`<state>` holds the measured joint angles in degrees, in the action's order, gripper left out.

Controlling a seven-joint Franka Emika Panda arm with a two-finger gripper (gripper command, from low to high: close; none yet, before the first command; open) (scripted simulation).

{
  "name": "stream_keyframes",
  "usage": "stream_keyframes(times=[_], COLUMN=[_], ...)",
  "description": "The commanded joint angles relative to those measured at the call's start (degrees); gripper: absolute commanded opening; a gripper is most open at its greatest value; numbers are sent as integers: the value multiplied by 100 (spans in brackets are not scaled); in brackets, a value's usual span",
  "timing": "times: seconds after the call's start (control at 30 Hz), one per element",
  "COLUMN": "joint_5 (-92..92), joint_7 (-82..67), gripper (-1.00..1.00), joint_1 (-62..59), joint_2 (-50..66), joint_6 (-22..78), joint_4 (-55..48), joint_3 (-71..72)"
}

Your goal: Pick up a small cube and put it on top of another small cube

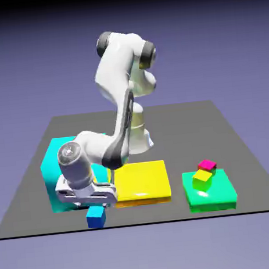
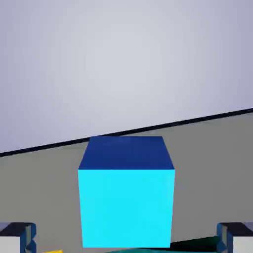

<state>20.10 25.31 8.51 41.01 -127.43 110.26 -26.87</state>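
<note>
The small blue cube [image 1: 96, 217] rests on the grey table near its front edge, at the exterior view's left. My gripper [image 1: 95, 206] hangs just over it, pointing down. In the hand view the blue cube [image 2: 126, 197] fills the middle, with a grey fingertip [image 2: 17, 238] far out on each side of it and not touching it, so my gripper [image 2: 126, 240] is open. The magenta-pink cube [image 1: 207, 165] sits on the back part of a green block [image 1: 219, 198] at the exterior view's right.
A yellow-green small cube [image 1: 202, 179] sits on the same green block, just in front of the pink one. A flat yellow block [image 1: 143, 182] lies in the middle. A big cyan block [image 1: 54, 168] stands right behind my hand. The table's front edge [image 1: 169, 219] runs close by the blue cube.
</note>
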Motion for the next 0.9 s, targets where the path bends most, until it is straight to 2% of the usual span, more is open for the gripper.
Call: stream_keyframes(times=[0.0, 0.03, 0.17, 0.77, 0.87], joint_5=[10, 10, -319, -3952, -4157], joint_7=[-6, -6, 185, -2894, -2906], gripper=[0, -100, -100, -100, -100], joint_1=[-5, -5, 157, 1542, 1568], joint_2=[17, 17, -552, -3099, -3008], joint_6=[-23, -23, 724, 592, 338], joint_4=[6, 6, -203, 1219, 1353], joint_3=[8, 8, -273, 3438, 3497])
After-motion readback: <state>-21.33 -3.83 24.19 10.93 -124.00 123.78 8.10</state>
